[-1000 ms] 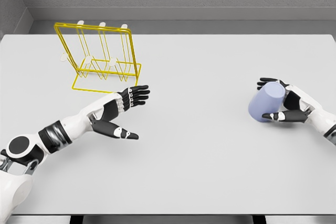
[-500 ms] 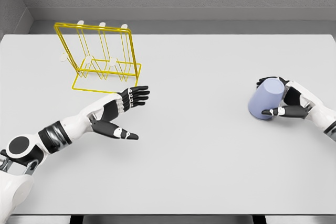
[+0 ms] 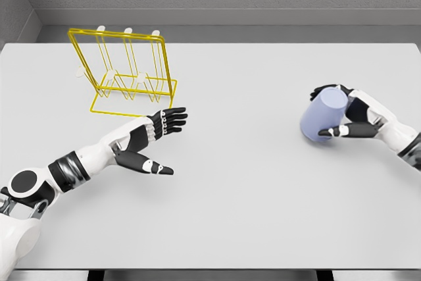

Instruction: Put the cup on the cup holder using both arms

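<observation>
Cup (image 3: pixel 320 116) was in my right hand (image 3: pixel 347 118), over the right side of the table (image 3: pixel 250 182), fingers hooked over its upper side and thumb pressed under it, the pale blue body tilted with its base toward me. Whether it rested on the surface or hung just clear of it I could not tell. My left hand (image 3: pixel 152 137) waited open, fingers spread flat, just in front of the yellow wire cup holder (image 3: pixel 125 70) at the far left, well apart from the cup. The step, as I judged it, was the carry toward a handover. To do it well I needed a firm pinch, a level travel leftward, and an approach that left the cup's free side exposed for the left palm.
</observation>
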